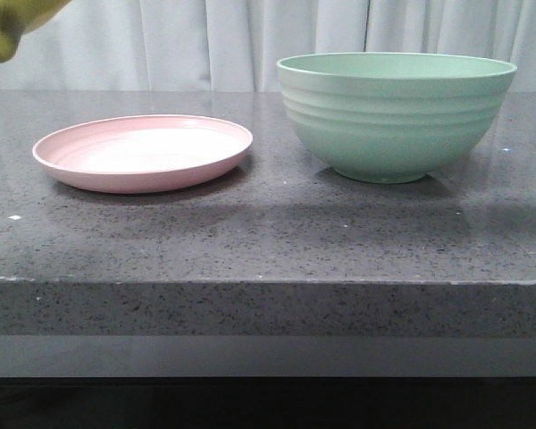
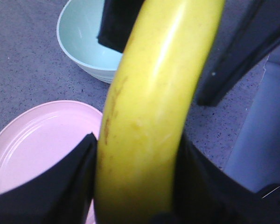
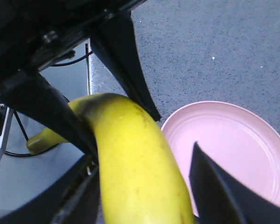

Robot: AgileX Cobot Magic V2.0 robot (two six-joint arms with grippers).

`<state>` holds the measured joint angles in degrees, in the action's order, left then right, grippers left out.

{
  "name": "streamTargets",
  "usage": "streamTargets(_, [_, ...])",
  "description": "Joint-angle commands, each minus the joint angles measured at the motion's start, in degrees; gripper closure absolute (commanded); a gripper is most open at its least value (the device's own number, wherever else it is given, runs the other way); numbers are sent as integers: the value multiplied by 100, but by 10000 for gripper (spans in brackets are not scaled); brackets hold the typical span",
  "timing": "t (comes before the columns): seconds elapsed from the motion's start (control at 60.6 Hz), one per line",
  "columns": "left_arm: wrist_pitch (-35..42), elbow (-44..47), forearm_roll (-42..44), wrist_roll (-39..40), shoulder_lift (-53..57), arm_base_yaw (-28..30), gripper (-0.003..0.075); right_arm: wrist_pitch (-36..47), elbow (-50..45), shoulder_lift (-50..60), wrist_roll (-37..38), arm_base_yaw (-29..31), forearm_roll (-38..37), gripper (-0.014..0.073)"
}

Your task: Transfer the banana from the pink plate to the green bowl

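Banana [image 2: 149, 121] held aloft; pink plate [image 1: 143, 152], green bowl [image 1: 395, 114] empty.

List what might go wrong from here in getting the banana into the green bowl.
1. The left gripper clamps the banana high above the pink plate. The right gripper brackets it too, but its grip cannot be confirmed. If the left lets go early, the glossy fruit may drop.
2. The green bowl is tall, so a low carry could strike its rim.
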<state>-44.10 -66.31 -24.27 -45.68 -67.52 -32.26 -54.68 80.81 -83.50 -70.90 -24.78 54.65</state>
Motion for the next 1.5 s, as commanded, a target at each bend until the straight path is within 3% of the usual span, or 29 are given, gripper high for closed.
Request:
streamTargets(0.0, [411, -164, -234, 0, 122, -41, 535, 67, 206, 174, -67, -1, 457, 290])
streamTargets(0.248, [423, -164, -234, 0, 122, -41, 535, 67, 206, 174, -67, -1, 452, 306])
streamTargets(0.347, [449, -164, -234, 0, 122, -41, 496, 67, 206, 174, -67, -1, 452, 306])
streamTargets(0.396, [449, -164, -234, 0, 122, -41, 431, 67, 206, 174, -67, -1, 452, 306])
streamTargets(0.528, [464, -164, -221, 0, 122, -41, 122, 67, 206, 174, -67, -1, 447, 306])
streamTargets(0.627, [462, -164, -175, 10, 122, -41, 16, 67, 206, 174, -67, -1, 443, 306])
streamTargets(0.991, [462, -164, -142, 10, 122, -41, 102, 158, 206, 174, -67, 5, 377, 306])
streamTargets(1.156, [462, -164, -142, 10, 122, -41, 134, 315, 206, 174, 266, 105, -130, 306])
streamTargets(1.486, [462, -164, -142, 10, 122, -41, 158, 441, 587, 180, 1429, 1120, -381, 306])
